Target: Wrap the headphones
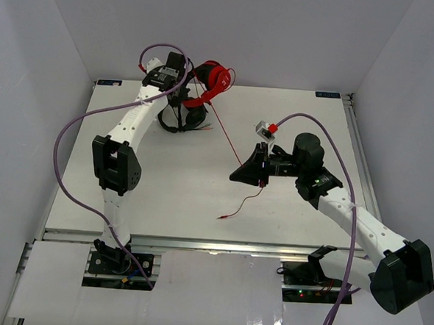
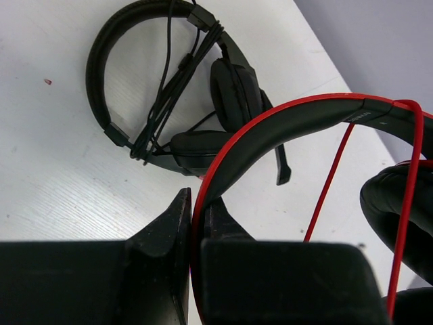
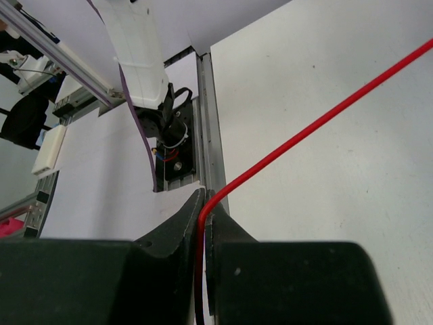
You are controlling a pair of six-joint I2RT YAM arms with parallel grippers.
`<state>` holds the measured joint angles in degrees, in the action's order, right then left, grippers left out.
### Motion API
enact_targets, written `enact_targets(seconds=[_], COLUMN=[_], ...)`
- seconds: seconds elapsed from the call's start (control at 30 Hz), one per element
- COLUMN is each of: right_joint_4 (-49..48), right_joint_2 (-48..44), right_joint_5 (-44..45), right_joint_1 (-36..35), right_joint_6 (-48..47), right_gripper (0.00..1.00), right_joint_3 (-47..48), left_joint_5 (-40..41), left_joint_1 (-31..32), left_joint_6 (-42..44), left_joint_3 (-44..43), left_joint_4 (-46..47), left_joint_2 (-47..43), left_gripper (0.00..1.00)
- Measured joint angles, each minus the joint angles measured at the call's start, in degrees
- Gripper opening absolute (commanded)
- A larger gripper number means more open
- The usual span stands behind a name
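Note:
The red headphones point(image 1: 213, 81) are held up at the table's back by my left gripper point(image 1: 187, 80), which is shut on the red headband point(image 2: 270, 128). A black-padded earcup point(image 2: 399, 203) shows at the right of the left wrist view. The thin red cable point(image 1: 226, 133) runs from the headphones across the table to my right gripper point(image 1: 262, 176), which is shut on it point(image 3: 304, 135). The cable's loose end point(image 1: 236, 208) trails down to a plug near the table's front. In the left wrist view my gripper point(image 2: 195, 203) pinches the headband edge.
Black headphones point(image 1: 179, 116) with a bundled black cable lie on the table under the left gripper; they also show in the left wrist view point(image 2: 169, 88). A small white and red piece is mounted on the right arm by the gripper. The table's rail point(image 3: 206, 101) shows below the right wrist.

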<state>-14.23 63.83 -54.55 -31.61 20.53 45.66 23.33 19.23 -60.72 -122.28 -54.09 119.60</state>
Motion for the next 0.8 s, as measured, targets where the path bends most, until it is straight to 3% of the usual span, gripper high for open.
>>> enact_targets(seconds=[0.8], right_joint_4=[0.7], right_joint_2=[0.6], right_joint_5=[1.2], right_joint_1=[-3.4], right_joint_6=[-4.9], right_gripper=[0.08], right_joint_3=[-3.8], left_joint_5=[-3.6], left_joint_1=[0.0], left_joint_6=[-5.3], left_joint_3=[-0.1], left_joint_4=[2.7], left_joint_2=[-4.9], left_gripper=[0.0])
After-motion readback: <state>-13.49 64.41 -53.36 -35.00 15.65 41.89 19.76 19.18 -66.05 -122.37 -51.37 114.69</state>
